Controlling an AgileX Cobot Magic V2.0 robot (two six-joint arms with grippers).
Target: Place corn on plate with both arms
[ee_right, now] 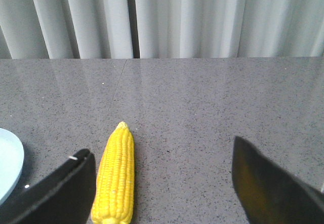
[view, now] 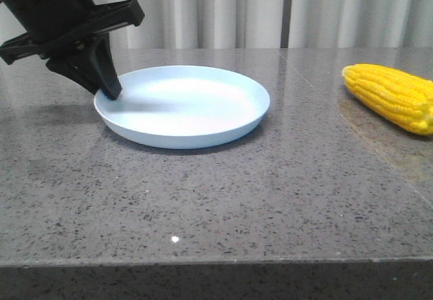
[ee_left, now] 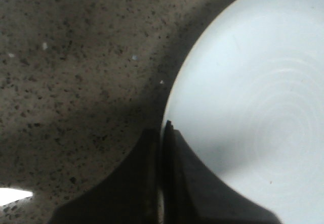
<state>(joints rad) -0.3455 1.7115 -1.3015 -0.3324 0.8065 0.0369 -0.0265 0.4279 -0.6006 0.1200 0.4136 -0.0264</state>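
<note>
While the left pincer (ee_left: 163,133) apparently pinches the plate (view: 223,127) rim, the corn (ee_right: 115,181) (lengthwise) lies well below the right pincer's (ee_right: 164,183) wide-spread fingers.

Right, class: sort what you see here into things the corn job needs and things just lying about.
Needed for the job:
- corn
- plate
- left tool, closed on the plate's rim
- right tool, open, well away from the corn

Just there:
- stone table
- curtain

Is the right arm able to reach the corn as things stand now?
Probably yes. The right tool is open, the corn lies on bare table well away from the fingers, and nothing blocks it.
</note>
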